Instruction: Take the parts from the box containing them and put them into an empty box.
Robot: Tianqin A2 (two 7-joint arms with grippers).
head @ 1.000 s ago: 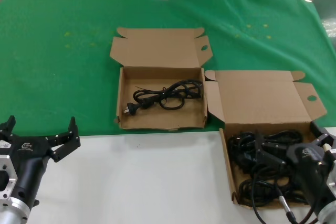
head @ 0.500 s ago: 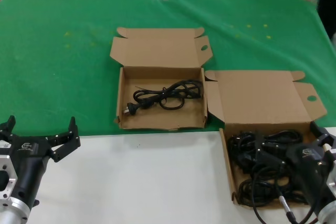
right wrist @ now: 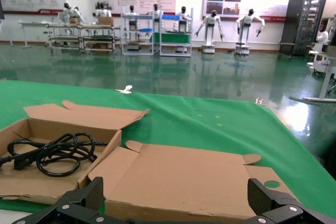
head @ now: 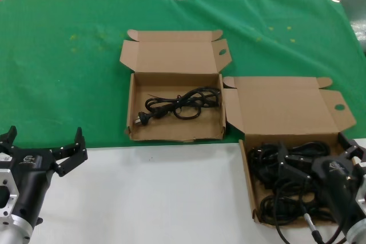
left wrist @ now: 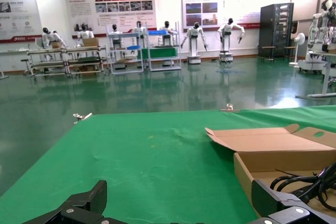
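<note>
On the table [head: 171,192], a green cloth [head: 68,72] covers the far half and the near half is bare white. Two open cardboard mailer boxes sit on it. The wider box [head: 286,141] lies at the robot's right, straddling the cloth's near edge, its hinged lid [head: 283,104] tilted back with a splayed flap bearing an oval hole [head: 339,107]. Inside it lies a tangle of black power cords [head: 269,167], loosely coiled and overlapping.

The right gripper [head: 317,161] is above that box, right over the tangle, with its fingers [head: 284,155] spread apart.

The smaller, squarer box [head: 174,110] sits just beside the wider one, farther out on the cloth and toward the left, its lid [head: 171,52] folded back. One coiled power cord [head: 180,104] with a moulded plug [head: 141,119] lies on its floor.

The left gripper [head: 43,155] is parked over the bare white part at the near left, well apart from both boxes, its fingers [head: 74,152] wide apart and empty.
</note>
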